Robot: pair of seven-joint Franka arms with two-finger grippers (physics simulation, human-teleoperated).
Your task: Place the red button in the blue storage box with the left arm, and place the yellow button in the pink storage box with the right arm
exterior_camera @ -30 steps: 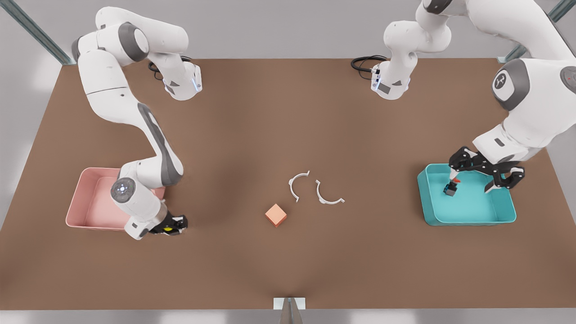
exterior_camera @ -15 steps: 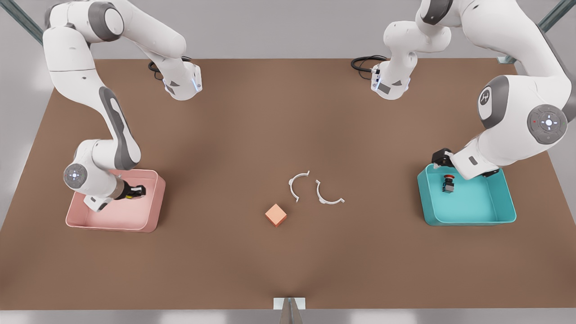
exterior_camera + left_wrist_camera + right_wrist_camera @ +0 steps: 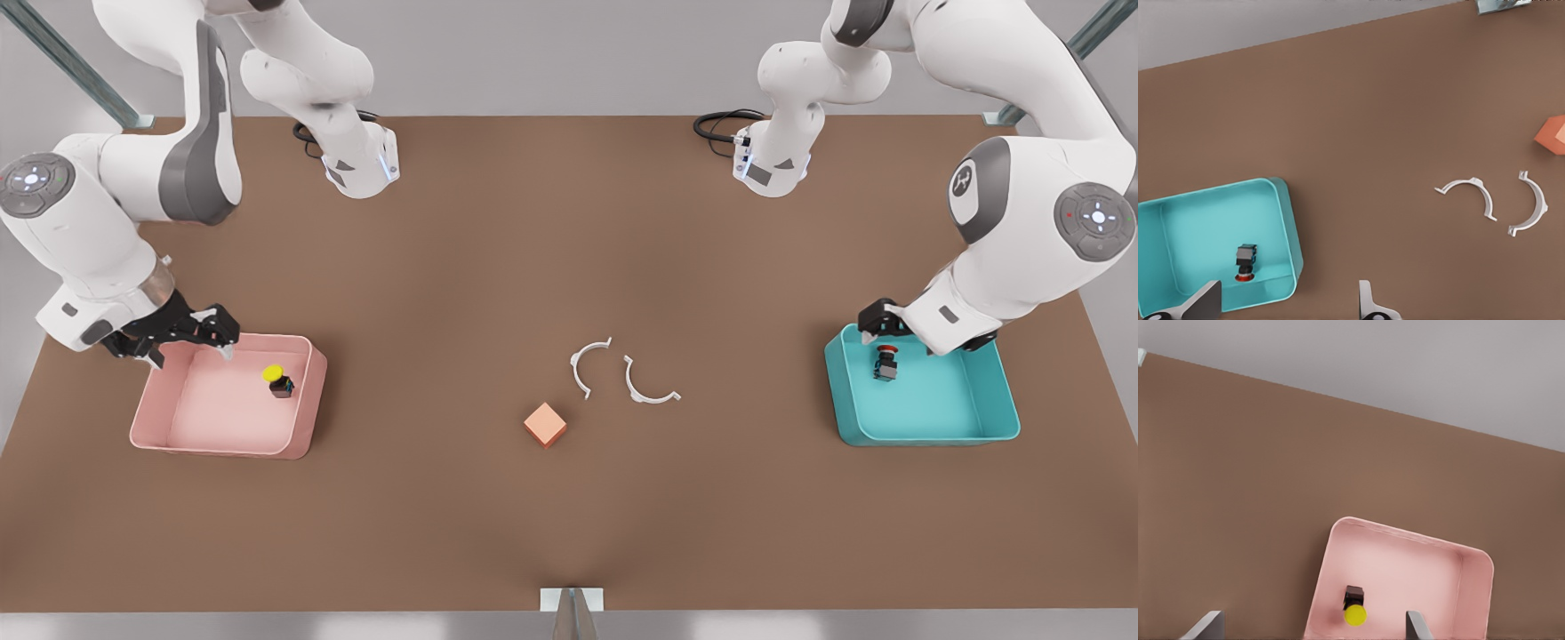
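Though boxed — two buttons; two tubs

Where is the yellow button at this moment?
The yellow button lies inside the pink storage box at the front view's left, near the box's wall that faces the orange cube.

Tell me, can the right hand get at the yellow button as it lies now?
Probably yes. The right hand is open over the pink box's far corner, and the yellow button lies uncovered inside.
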